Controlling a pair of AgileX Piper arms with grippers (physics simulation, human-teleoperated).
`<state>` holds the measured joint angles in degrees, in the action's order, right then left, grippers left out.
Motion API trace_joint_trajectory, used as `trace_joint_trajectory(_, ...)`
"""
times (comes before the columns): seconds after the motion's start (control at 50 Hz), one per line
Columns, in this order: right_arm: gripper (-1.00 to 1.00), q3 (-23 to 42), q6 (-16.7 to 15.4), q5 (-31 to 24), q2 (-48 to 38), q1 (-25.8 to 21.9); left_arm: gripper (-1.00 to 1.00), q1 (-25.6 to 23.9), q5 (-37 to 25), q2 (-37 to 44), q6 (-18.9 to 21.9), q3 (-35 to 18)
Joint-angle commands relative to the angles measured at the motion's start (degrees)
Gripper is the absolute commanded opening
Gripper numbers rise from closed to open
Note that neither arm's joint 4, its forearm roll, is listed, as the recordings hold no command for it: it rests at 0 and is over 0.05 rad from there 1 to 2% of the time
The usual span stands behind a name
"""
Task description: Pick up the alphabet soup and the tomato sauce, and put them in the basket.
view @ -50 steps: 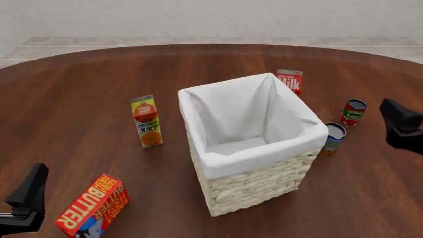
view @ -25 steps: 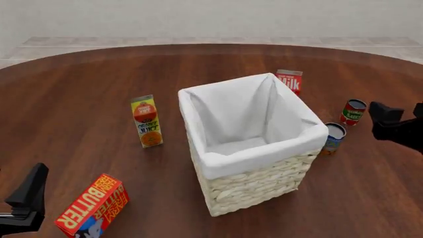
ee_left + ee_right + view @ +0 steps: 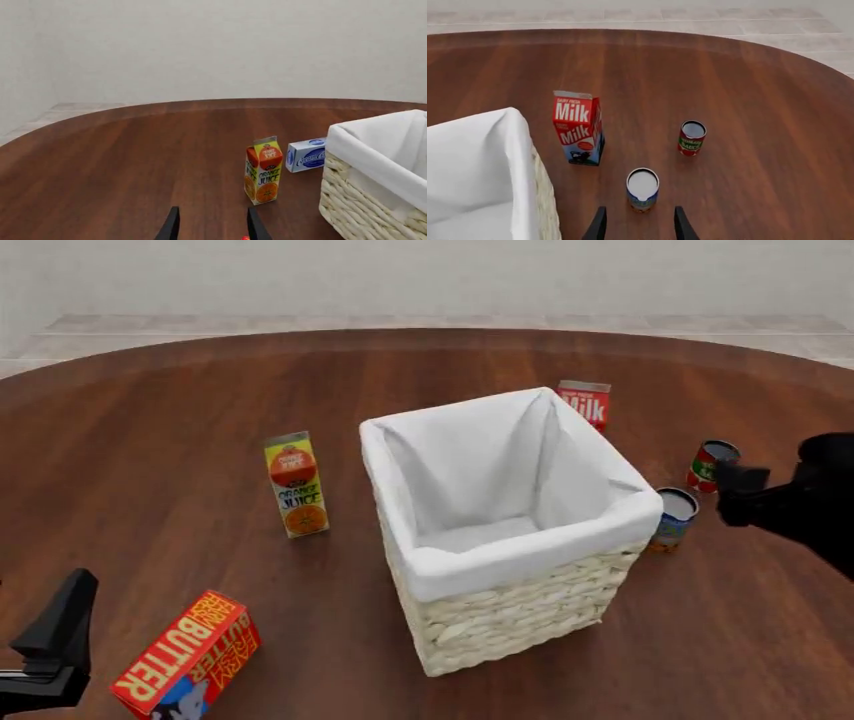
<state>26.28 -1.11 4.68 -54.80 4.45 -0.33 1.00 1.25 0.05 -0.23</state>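
Right arm partly covers the tomato sauce

From the front, the right gripper [image 3: 637,227] hides part of the tomato sauce [image 3: 706,466]. Alphabet soup [image 3: 642,189] stands beside the basket [image 3: 507,610], ahead of spread, empty fingers. Left gripper [image 3: 210,229] likewise parted, empty

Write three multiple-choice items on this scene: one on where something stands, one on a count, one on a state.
1. Where does the soup can stand?
A. Inside the basket
B. On the table beside the basket's right wall
C. Behind the juice carton

2. How many cans are on the table?
A. Two
B. Three
C. Four

3. How are the right gripper's jaws?
A. Shut on the sauce can
B. Shut on nothing
C. Open

Answers:
1. B: the front view shows it on the wood next to the basket.
2. A: only the soup can and the sauce can show.
3. C: the right wrist view shows the jaws apart, nothing between them.
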Motion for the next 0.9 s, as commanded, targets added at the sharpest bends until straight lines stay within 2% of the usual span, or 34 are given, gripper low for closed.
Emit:
trace_joint_trajectory(0.02, 1.0, -0.9, -0.7, 3.1, -4.4, 0.0, 1.0, 0.0, 0.0, 0.0, 0.0, 0.0)
trace_joint_trajectory(0.9, 1.0, -1.3, -1.5, 15.6, -20.9, 0.0, 1.0, 0.0, 0.0, 0.0, 0.0, 0.0)
